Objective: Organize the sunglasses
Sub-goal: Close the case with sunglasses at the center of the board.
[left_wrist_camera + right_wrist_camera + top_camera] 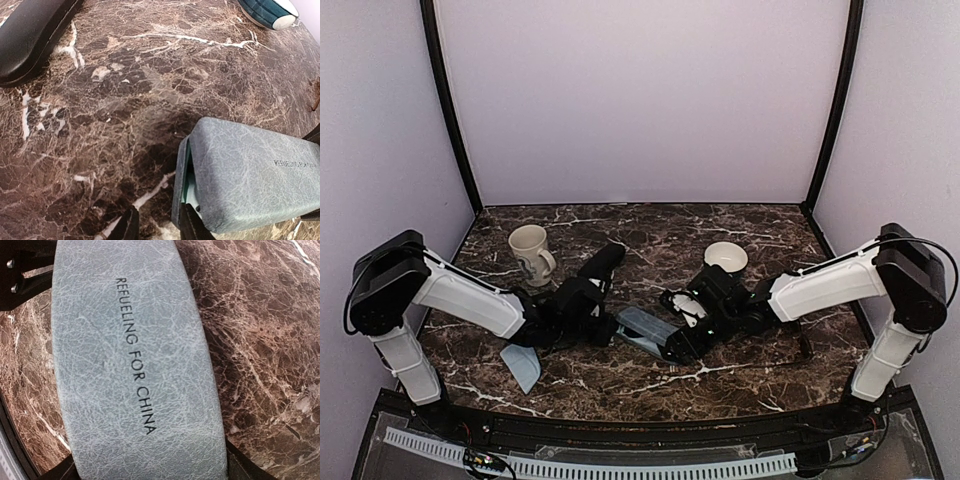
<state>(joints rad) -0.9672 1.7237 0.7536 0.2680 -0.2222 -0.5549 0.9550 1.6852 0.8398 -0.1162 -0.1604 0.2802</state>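
Sunglasses show in part by the right arm. The blue-grey case lies between the two arms, printed "REFUELING FOR CHINA". My right gripper is open across the case, one finger on each long side at the bottom of the right wrist view. In the left wrist view the case gapes a little at its near end, showing a teal lining. My left gripper stands open at that end. Its right finger touches the case's flap and the other finger is over bare marble.
A black oblong case lies behind the left gripper. A cream mug stands at the back left and a white bowl at the back right. A light blue flat piece lies near the front left edge.
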